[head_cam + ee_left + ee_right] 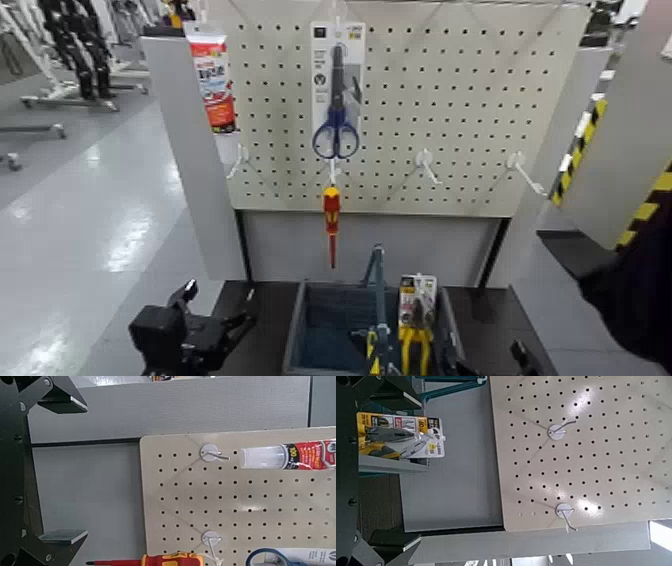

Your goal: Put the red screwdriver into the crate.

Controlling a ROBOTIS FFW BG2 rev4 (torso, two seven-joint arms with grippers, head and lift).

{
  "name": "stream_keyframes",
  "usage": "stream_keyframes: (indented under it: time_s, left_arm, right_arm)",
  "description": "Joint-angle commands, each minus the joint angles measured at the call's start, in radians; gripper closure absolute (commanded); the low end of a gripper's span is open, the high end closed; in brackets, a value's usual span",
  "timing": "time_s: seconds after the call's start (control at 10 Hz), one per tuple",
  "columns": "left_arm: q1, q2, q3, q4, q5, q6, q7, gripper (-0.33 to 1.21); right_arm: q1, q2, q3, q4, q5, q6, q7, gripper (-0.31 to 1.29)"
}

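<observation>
The red screwdriver point(331, 222) hangs tip down from a hook at the pegboard's lower edge, just below the blue-handled scissors pack point(336, 95). Its handle also shows in the left wrist view point(162, 560). The dark grey-blue crate point(300, 335) stands on the low shelf below it, its arched handle point(377, 290) upright. My left gripper point(195, 335) is low, left of the crate, open and empty, with its fingers point(63, 400) spread wide. My right gripper point(522, 360) is low, right of the crate, open and empty in the right wrist view point(387, 471).
A yellow-handled pliers pack point(415, 320) stands in the crate's right side and shows in the right wrist view point(399, 439). A white tube point(213, 75) hangs at the pegboard's upper left. Bare hooks point(428, 165) stick out on the right. A yellow-black striped post point(640, 215) stands far right.
</observation>
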Motion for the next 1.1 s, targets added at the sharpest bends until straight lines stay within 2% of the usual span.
stream_keyframes:
  time_s: [0.1,0.4,0.5,0.8,1.1]
  left_arm:
    - [-0.001,0.001,-0.001,0.001,-0.001,0.000,-0.002,0.19]
    - [-0.016,0.002,-0.012,0.006,0.007,0.020,-0.012,0.19]
    - [-0.039,0.004,-0.020,0.012,0.010,0.049,-0.045,0.19]
    - [-0.114,0.016,-0.070,0.049,0.048,0.074,-0.084,0.19]
    - [-0.202,0.012,-0.086,0.084,0.075,0.133,-0.206,0.19]
  right_arm:
    - [0.000,0.000,0.001,0.000,0.000,0.000,0.000,0.13]
    - [0.000,0.002,0.001,0.000,-0.002,0.000,0.000,0.13]
    - [0.000,0.002,0.001,0.000,-0.002,0.000,0.000,0.13]
    - [-0.002,0.002,0.004,0.002,-0.005,0.002,0.000,0.13]
    - [-0.003,0.002,0.005,0.003,-0.005,0.003,0.000,0.13]
